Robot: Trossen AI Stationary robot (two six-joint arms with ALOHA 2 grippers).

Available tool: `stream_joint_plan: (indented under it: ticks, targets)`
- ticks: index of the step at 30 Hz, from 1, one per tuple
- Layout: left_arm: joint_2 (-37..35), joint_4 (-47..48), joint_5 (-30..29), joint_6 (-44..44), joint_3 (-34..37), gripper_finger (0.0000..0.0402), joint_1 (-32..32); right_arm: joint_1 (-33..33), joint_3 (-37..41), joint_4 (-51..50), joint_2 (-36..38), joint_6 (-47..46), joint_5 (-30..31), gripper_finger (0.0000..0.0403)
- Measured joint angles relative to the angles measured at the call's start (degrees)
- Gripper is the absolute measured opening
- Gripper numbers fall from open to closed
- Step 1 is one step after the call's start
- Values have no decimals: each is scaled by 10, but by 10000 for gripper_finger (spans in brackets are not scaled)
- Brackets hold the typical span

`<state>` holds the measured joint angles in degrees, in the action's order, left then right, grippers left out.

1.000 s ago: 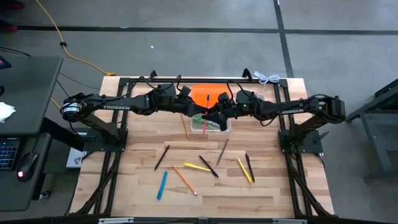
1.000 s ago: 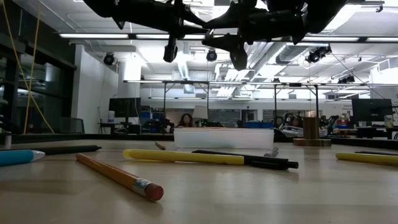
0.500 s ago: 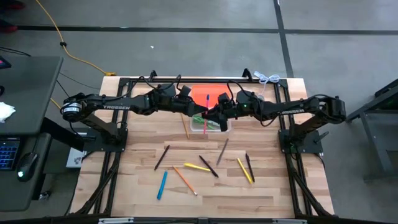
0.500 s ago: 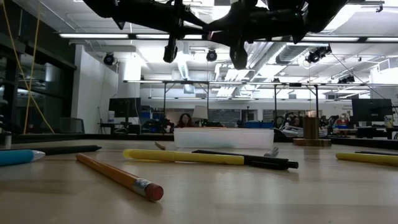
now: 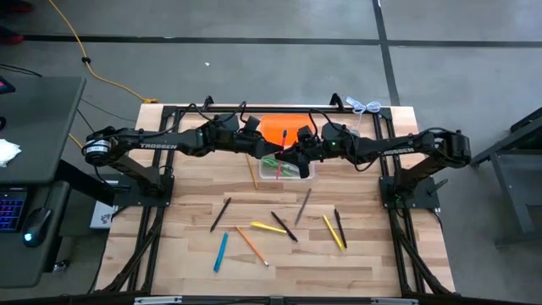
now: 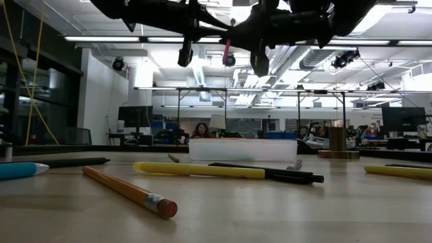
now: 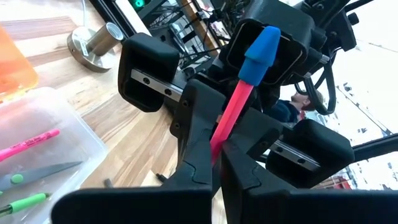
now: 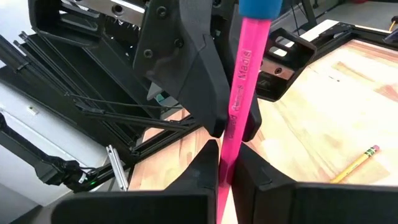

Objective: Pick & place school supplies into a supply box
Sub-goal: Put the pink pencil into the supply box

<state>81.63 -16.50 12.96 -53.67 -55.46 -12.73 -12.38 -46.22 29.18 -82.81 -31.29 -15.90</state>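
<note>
A pink pencil (image 7: 233, 112) with a blue cap (image 7: 261, 53) is held in the air between both grippers, above the clear supply box (image 5: 288, 168). My left gripper (image 7: 216, 168) and my right gripper (image 8: 225, 168) meet tip to tip over the box (image 7: 81, 134), and both are shut on the pencil. The box stands on the table's far middle, with a pink marker (image 7: 28, 143), green pens and scissors inside. Its orange lid (image 5: 273, 129) lies just behind it. My left gripper pinches the pencil's pink shaft (image 7: 216, 144) between its two fingers, well away from the blue cap. It comes in level from the table's left, fingers across the pencil. The pencil is clear of the box and table. My right gripper pinches the same pink shaft (image 8: 227, 149) between its two fingers, right beside the left gripper's fingers (image 8: 193, 68). It reaches in level from the table's right, across the pencil. The capped end (image 8: 258, 6) sticks out past both grippers.
Several loose pens and pencils lie on the near half of the table: blue (image 5: 221, 252), orange (image 5: 251, 246), yellow (image 5: 268, 227), black (image 5: 284, 226) and others to the right (image 5: 333, 231). A silver bell-shaped object (image 7: 93, 40) stands near the lid.
My right gripper has shut on the pink pencil that my left gripper was holding. As it shut, the pencil swung, and a pink length of it now shows below the grippers in the low view. Neither arm has moved.
</note>
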Motion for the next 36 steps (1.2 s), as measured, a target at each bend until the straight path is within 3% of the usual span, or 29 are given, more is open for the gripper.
stream_joint_plan:
  ticks: [18, 30, 36]
  targets:
    - [-1, 0, 1, 43, 0, 43, 0, 0, 0, 1, 0, -5, 5, 1]
    - [-1, -2, 6, 54, 0, 184, 0, 0, 0, 0, 0, -6, 10, 0]
    - [-13, 3, 76, 54, 0, 233, -32, 0, 0, -3, 0, -7, 8, 0]
